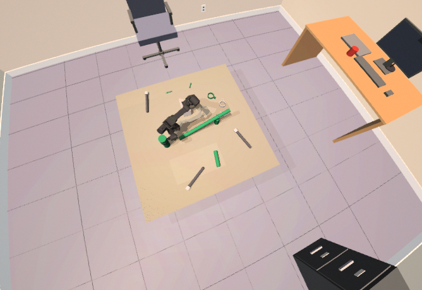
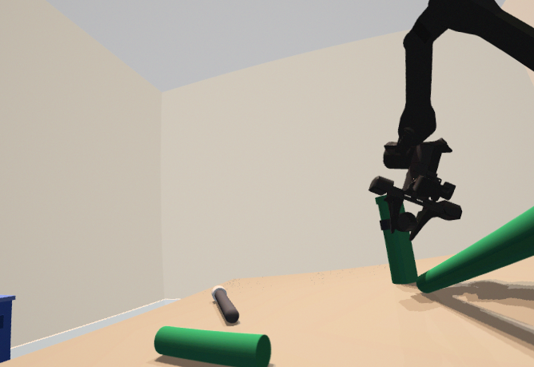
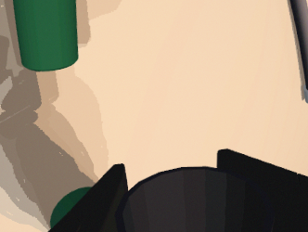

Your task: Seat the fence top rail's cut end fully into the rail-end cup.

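Observation:
The big green post (image 1: 162, 138) (image 2: 401, 259) stands upright, with a dark brace band (image 2: 384, 224) around its upper part below the cap. My gripper (image 2: 401, 233) (image 3: 172, 167) is shut on the black rail-end cup (image 2: 406, 221) (image 3: 195, 204), beside the post near the band. The long green rail (image 1: 201, 126) (image 2: 483, 245) (image 3: 48, 37) slopes down from the small post (image 1: 217, 120) and its loop cap. Its low end is at or near the table beside the post's foot, below and apart from the cup. The loop cap's detail is too small to tell.
A short green cylinder (image 1: 217, 158) (image 2: 211, 347) lies on the table. Dark rods with pale ends (image 1: 146, 102) (image 1: 242, 138) (image 1: 196, 177) lie around the arm. A green ring (image 1: 214, 97) and a pale ring (image 1: 220, 105) lie past the rail's raised end.

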Controlling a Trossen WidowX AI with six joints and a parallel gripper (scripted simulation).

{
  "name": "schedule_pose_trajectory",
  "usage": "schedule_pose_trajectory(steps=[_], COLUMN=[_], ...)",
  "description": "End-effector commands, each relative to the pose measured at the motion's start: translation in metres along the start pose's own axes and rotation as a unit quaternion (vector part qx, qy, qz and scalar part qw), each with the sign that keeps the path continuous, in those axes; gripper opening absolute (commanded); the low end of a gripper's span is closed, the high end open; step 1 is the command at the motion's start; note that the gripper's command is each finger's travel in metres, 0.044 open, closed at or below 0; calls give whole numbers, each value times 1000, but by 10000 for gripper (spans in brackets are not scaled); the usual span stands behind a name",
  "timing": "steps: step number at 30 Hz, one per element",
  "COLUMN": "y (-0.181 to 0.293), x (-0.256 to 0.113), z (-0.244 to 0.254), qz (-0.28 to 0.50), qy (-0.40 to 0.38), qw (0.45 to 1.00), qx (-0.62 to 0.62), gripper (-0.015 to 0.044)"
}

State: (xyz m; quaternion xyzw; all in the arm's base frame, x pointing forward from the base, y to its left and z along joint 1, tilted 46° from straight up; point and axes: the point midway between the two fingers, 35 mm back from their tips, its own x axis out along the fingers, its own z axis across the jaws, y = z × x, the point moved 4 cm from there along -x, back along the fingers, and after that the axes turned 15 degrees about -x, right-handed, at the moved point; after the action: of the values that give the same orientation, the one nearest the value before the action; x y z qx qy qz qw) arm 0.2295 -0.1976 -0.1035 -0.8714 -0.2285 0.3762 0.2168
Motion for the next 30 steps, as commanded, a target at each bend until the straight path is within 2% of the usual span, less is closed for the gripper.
schedule_pose_trajectory(steps=[1, 25, 30], y=[0, 0, 0], x=[1, 0, 0], z=[-3, 1, 1], qz=[7, -3, -3], qy=[-2, 0, 0], qw=[1000, 1000, 1000], qx=[13, -4, -4], gripper=[0, 0, 131])
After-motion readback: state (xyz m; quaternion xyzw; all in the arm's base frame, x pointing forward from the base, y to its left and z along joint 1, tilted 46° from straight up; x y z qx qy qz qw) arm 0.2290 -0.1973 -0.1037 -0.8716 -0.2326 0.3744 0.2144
